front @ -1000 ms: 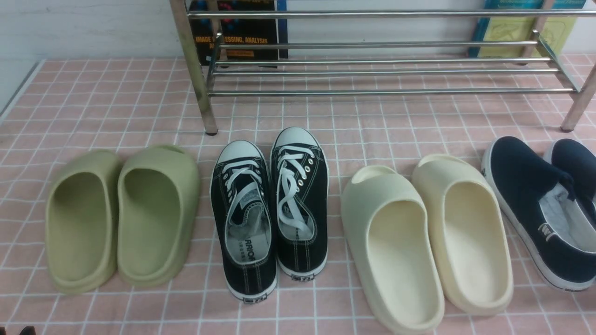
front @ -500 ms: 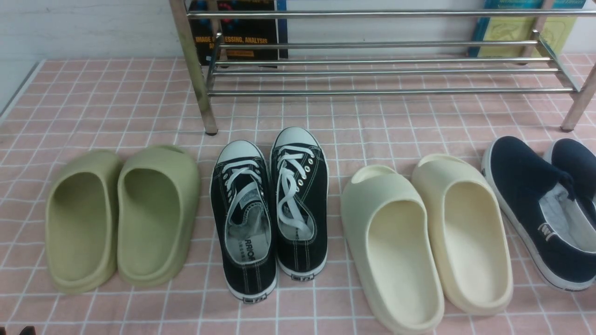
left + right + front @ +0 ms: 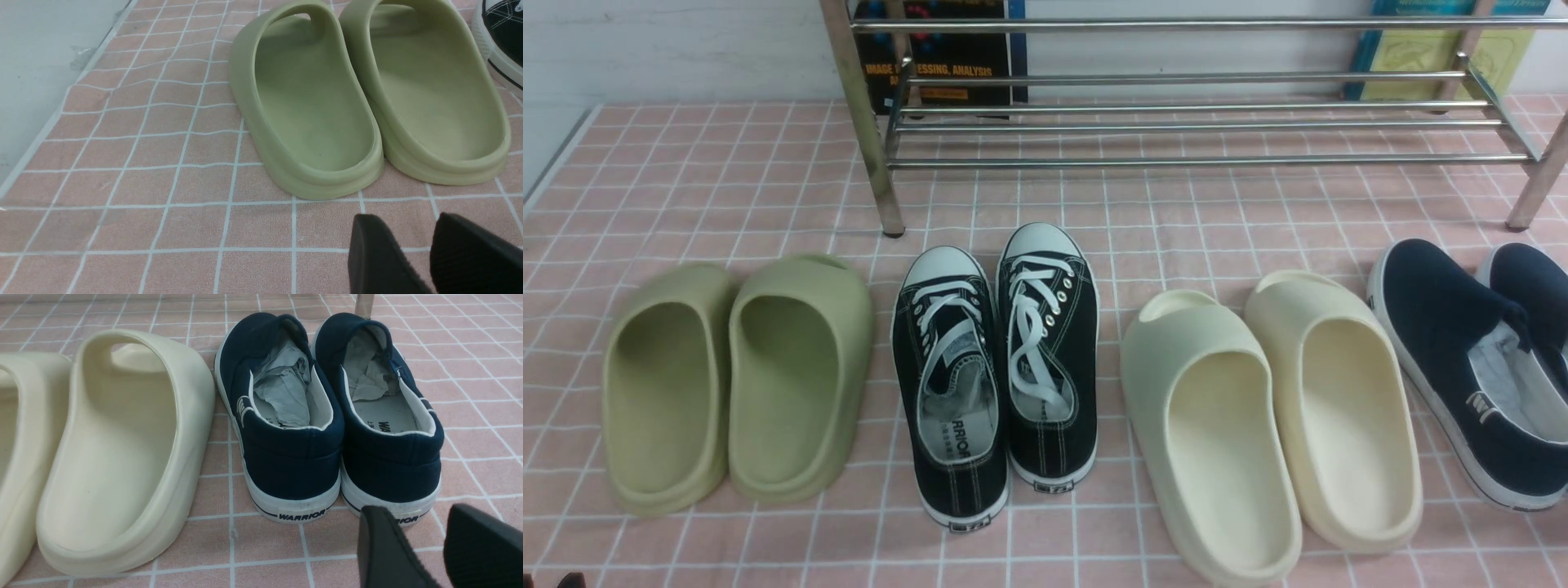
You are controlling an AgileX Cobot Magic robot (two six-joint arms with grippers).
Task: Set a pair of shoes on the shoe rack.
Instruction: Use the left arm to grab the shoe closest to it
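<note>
The pair of black canvas sneakers (image 3: 996, 376) with white laces and toe caps stands side by side on the pink checked cloth, toes toward the chrome shoe rack (image 3: 1176, 122) at the back. One sneaker's edge shows in the left wrist view (image 3: 500, 32). My left gripper (image 3: 408, 228) is open and empty, low over the cloth just behind the green slides. My right gripper (image 3: 414, 518) is open and empty, just behind the heel of one navy slip-on. Neither gripper touches a shoe.
Green foam slides (image 3: 739, 384) lie left of the sneakers, also in the left wrist view (image 3: 367, 98). Cream slides (image 3: 1270, 416) and navy slip-ons (image 3: 1478, 367) lie to the right, also in the right wrist view (image 3: 331, 416). Books lean behind the rack (image 3: 947, 57). The cloth's left edge (image 3: 556, 163) meets a grey surface.
</note>
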